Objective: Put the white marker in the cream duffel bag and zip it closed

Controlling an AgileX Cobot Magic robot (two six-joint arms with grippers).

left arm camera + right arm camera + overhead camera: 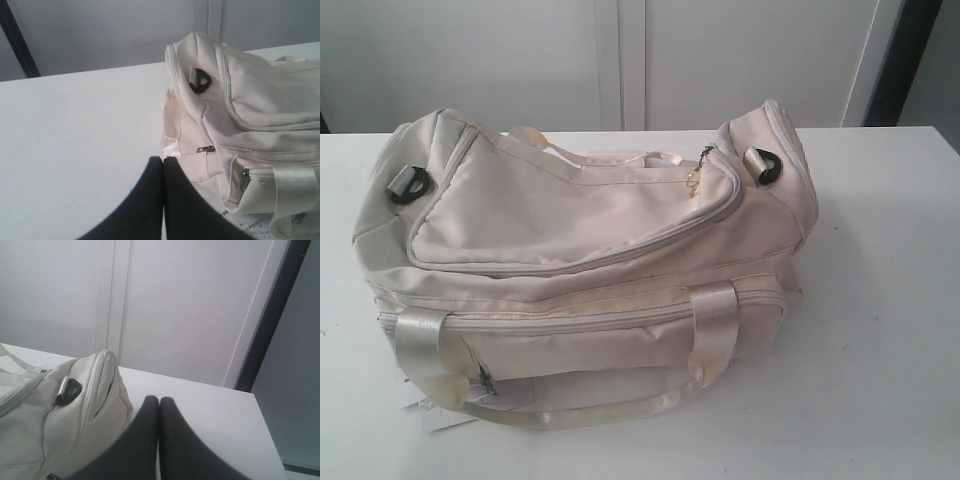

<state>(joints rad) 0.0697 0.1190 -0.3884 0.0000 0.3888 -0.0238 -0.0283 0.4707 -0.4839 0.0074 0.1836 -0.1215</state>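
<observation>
Cream duffel bag (pixel 590 230) fills the middle of our exterior view, lying on the white table (pixel 880 350) with its long side toward the lower edge of the frame. We see its curved top zipper (pixel 570 262) running from the left end up to the upper right, and it looks closed along the whole flap. Its gold charm (pixel 695 182) hangs at the upper right end. Black D-rings sit at both ends, one at the left (pixel 408 185) and one at the upper right (pixel 763 165). A shiny strap handle (pixel 712 330) loops down over the front of the bag toward the lower centre. A white paper tag (pixel 430 415) peeks out at the lower left.

We cannot tell where the white marker is.

Our left gripper (pixel 163 159) has its two black fingers pressed together with nothing between them. It hovers above the table just beside one end of the cream duffel bag, apart from the fabric. Our right gripper (pixel 159 399) is likewise pinched closed and empty, near the bag's other end. Neither gripper shows in the exterior view.
</observation>
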